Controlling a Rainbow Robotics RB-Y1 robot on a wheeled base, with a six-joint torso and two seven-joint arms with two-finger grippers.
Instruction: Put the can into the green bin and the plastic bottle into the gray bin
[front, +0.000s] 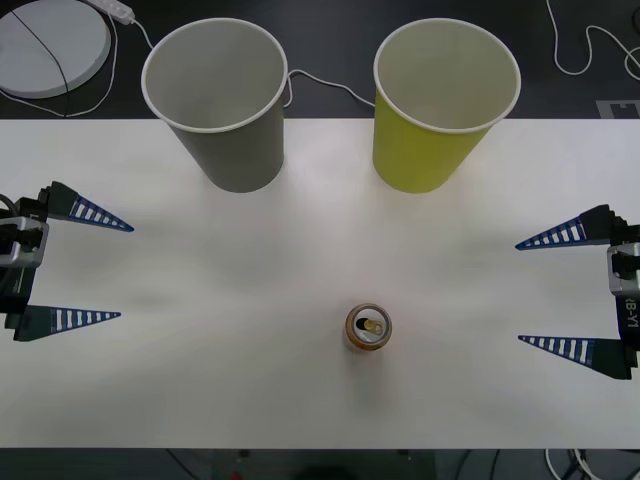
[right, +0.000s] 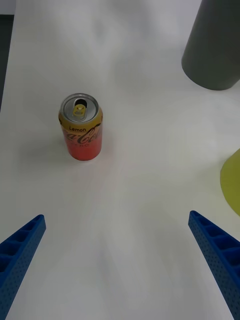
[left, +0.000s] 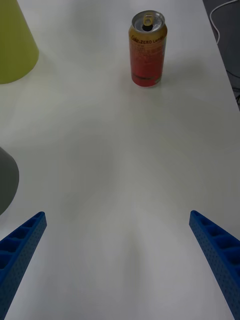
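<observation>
A small red and gold can (front: 368, 328) stands upright on the white table near its front edge, right of centre; the can (right: 81, 127) also faces my right wrist camera, and the can (left: 148, 48) appears farther off from the left wrist. The green bin (front: 445, 100) stands at the back right and the gray bin (front: 215, 100) at the back left, both upright. My left gripper (front: 98, 268) hovers open at the table's left side. Open too, my right gripper (front: 545, 292) waits at the right side, a short way from the can. The plastic bottle is out of view.
The white table (front: 250, 380) ends just behind the two bins. Beyond it, on a dark floor, lie a white round disc (front: 50, 45) and white cables (front: 320, 82).
</observation>
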